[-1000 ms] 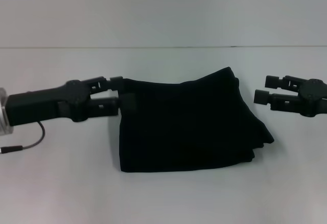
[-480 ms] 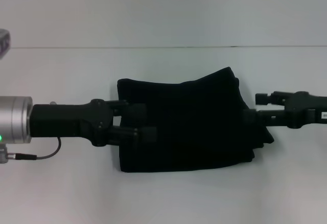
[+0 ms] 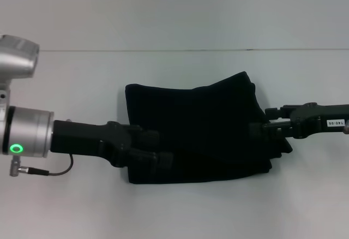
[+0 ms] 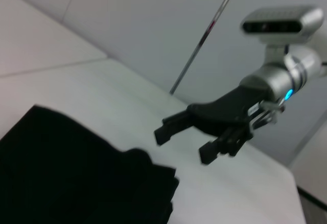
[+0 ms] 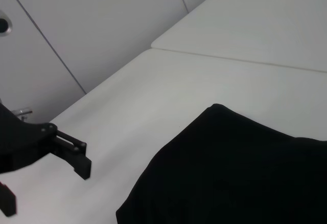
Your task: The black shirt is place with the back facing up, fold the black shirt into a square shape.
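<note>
The black shirt (image 3: 202, 132) lies folded into a rough rectangle in the middle of the white table (image 3: 76, 81); no lettering shows. My left gripper (image 3: 162, 149) is open, reaching in low over the shirt's near left edge. My right gripper (image 3: 257, 128) is at the shirt's right edge. In the left wrist view the right gripper (image 4: 185, 144) hangs open and empty just beyond the corner of the shirt (image 4: 76, 178). The right wrist view shows the left gripper (image 5: 46, 188) with its fingers spread, beside the shirt (image 5: 235, 173).
The left arm's silver wrist (image 3: 27, 132) with a green light and a thin cable (image 3: 52, 172) sits over the table's left side. The table's far edge (image 3: 174, 50) meets another white tabletop. A thin slanted rod (image 4: 204, 35) stands behind the table.
My left gripper left the shirt's far left corner and came down to its near left edge. My right gripper turned and moved left up to the shirt's right edge. The shirt has not shifted.
</note>
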Action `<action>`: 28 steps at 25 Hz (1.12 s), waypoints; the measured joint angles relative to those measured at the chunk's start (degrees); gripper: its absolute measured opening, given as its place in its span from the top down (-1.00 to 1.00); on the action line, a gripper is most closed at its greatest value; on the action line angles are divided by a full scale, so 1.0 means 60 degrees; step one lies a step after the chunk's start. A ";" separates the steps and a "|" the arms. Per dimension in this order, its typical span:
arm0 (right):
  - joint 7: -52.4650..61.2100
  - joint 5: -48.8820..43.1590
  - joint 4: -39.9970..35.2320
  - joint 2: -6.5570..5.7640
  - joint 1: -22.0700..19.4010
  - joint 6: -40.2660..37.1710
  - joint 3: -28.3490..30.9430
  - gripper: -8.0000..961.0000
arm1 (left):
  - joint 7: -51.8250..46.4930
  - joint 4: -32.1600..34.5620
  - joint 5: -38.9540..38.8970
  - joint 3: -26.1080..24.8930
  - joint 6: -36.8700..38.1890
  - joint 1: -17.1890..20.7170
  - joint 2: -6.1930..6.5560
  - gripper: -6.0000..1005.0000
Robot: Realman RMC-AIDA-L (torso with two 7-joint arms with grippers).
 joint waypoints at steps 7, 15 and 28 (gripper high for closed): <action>0.0124 -0.0022 -0.0007 0.0000 0.0024 0.0008 -0.0014 -0.92 | -0.0101 -0.0039 0.0186 0.0410 -0.0461 -0.0099 -0.0059 -0.83; 0.0144 -0.0023 -0.0008 0.0000 0.0022 0.0000 -0.0009 -0.92 | -0.0108 -0.0043 0.0160 0.0350 -0.0620 -0.0113 -0.0072 -0.83; 0.0147 -0.0066 -0.0008 0.0000 0.0027 -0.0024 -0.0020 -0.92 | -0.0123 0.0002 0.0095 0.0328 -0.1146 -0.0096 -0.0073 -0.83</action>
